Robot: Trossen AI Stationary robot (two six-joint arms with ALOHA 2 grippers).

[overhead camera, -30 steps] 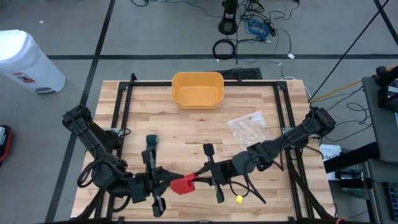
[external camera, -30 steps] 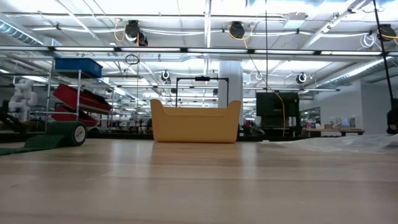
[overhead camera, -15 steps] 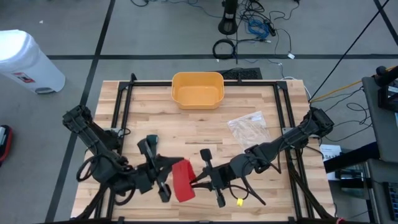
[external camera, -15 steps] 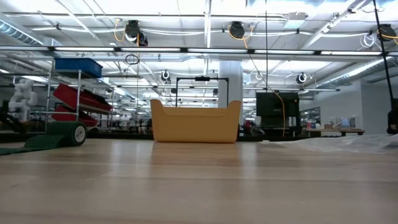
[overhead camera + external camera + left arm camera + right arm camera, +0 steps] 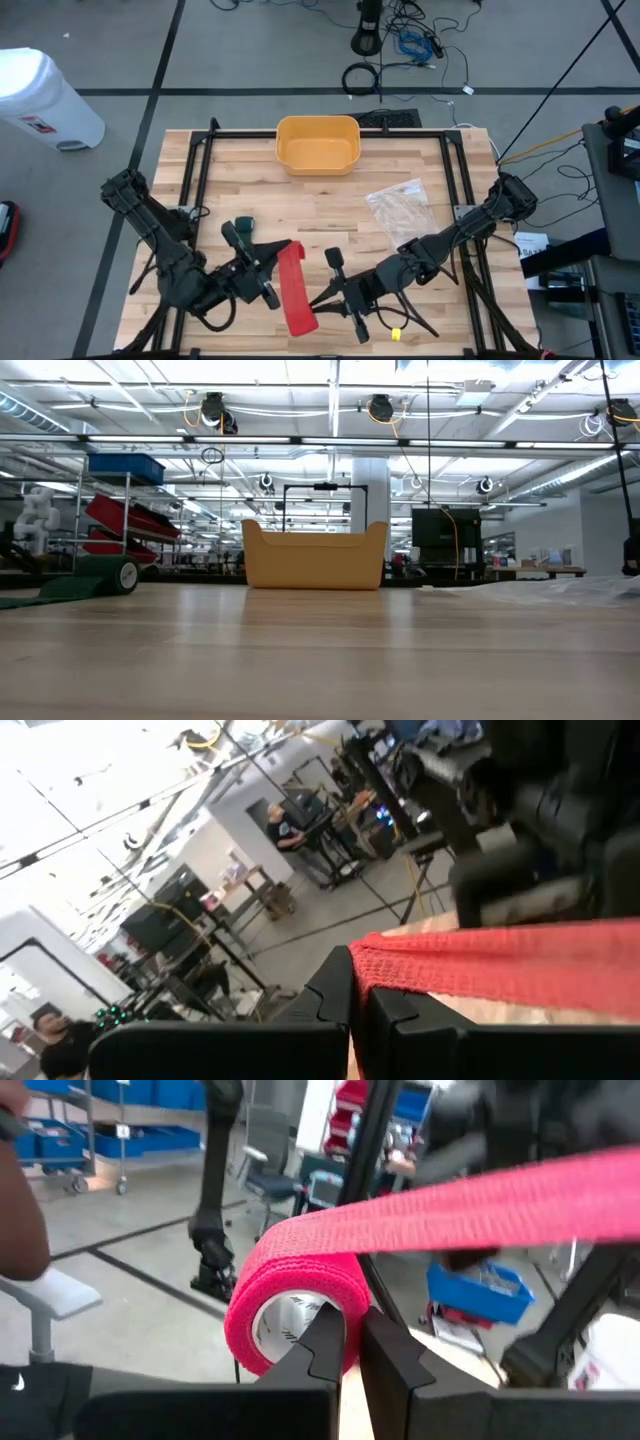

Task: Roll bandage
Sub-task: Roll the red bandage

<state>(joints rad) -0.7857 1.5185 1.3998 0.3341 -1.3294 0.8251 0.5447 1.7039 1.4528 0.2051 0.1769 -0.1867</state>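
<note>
Wooden table (image 5: 320,210), both arms at its near edge; yellow bin (image 5: 317,143) at the far edge, clear plastic bag (image 5: 400,208) on the right side. Red bandage (image 5: 295,288) is strung taut in the air between the two grippers, above the near middle of the table. Left gripper (image 5: 268,262) has fingers pressed together pinching the loose end of the strip; right gripper (image 5: 325,303) is clamped on the roll's rim.

Risks, my read: tension this high could pull the thin end out of the left pinch. The right grip catches only the roll's edge, so a twist could let the roll slip off or telescope.

Views: right wrist shows the roll's hollow core and the fingers (image 5: 330,1342) biting its rim; left wrist shows the woven end in the pinch. High view shows only the span. Low view misses both arms: just bin, table, a dark green roll and the plastic bag.
</note>
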